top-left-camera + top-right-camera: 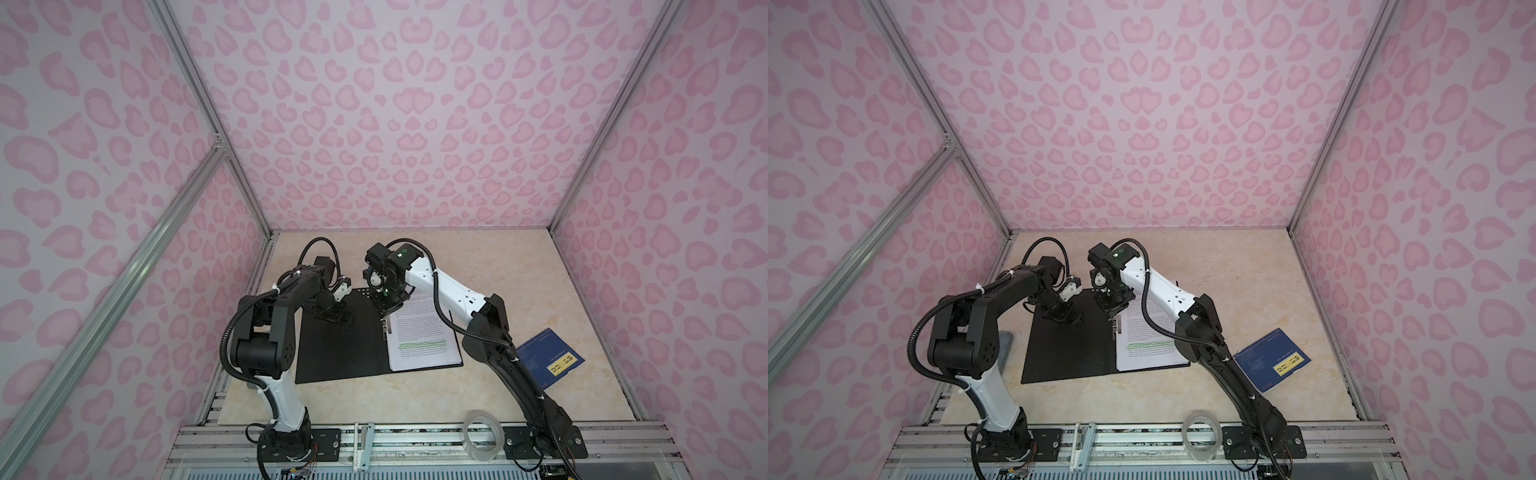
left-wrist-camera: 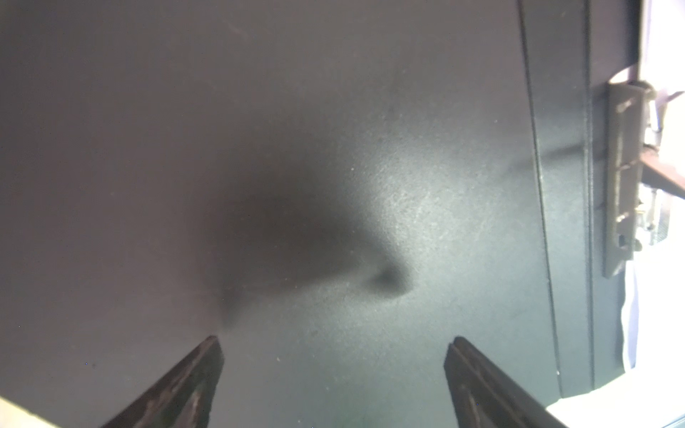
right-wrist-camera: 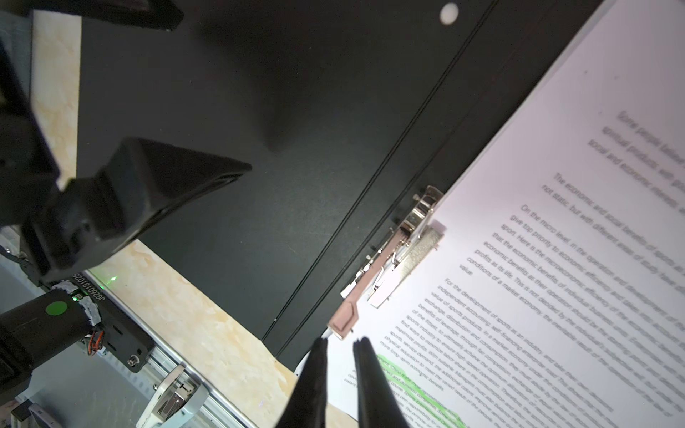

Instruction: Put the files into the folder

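The folder (image 1: 340, 353) (image 1: 1067, 353) lies open on the table, black inside up. The files (image 1: 424, 332) (image 1: 1150, 336) (image 3: 537, 259), white printed sheets with green highlighted lines, rest on its right half beside the metal spine clip (image 3: 400, 255) (image 2: 622, 178). My left gripper (image 1: 338, 318) (image 1: 1065, 318) (image 2: 335, 339) is open, its fingers wide apart and down on the bare left flap (image 2: 333, 148). My right gripper (image 1: 387, 318) (image 1: 1113, 318) (image 3: 341, 340) points down at the spine. Its tips stand a narrow gap apart, either side of the end of the clip lever (image 3: 343, 322).
A dark blue booklet (image 1: 548, 357) (image 1: 1273, 359) with a yellow label lies right of the folder, partly under the right arm. A clear tape roll (image 1: 482, 432) (image 1: 1200, 430) sits on the front aluminium rail. Pink patterned walls close in three sides.
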You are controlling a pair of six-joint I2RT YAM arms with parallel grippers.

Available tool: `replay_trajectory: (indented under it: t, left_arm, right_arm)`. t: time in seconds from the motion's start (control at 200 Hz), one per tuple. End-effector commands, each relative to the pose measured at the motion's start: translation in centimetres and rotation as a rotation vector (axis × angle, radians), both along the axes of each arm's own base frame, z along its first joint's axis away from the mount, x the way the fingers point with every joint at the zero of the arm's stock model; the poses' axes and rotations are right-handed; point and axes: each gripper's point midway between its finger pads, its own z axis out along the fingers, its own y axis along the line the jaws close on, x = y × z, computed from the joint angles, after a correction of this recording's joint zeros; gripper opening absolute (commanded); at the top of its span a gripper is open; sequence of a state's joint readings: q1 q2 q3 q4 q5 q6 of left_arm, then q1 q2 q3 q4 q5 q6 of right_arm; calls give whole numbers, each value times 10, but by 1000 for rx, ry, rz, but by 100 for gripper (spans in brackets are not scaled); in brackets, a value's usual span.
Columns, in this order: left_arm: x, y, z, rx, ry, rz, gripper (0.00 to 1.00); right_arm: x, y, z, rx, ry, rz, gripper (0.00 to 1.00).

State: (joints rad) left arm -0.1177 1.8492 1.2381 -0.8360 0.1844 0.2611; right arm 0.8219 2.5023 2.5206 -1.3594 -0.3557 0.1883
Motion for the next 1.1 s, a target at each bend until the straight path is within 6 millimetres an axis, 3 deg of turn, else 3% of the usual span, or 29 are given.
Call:
replay_trajectory:
  t: [0.0,0.19,1.095]
  left_arm:
    - [1,-1,0,-8,4,-4,97]
    - [2,0,-4,2,10,-6,97]
    - [2,7,-16,44,35,-4,97]
  right_arm:
    - [-1,-3,-6,-15,20,0,19]
    - [-6,-1,-20,-35,44,11,18]
    - [-24,-12,-41,-119,108,64,18]
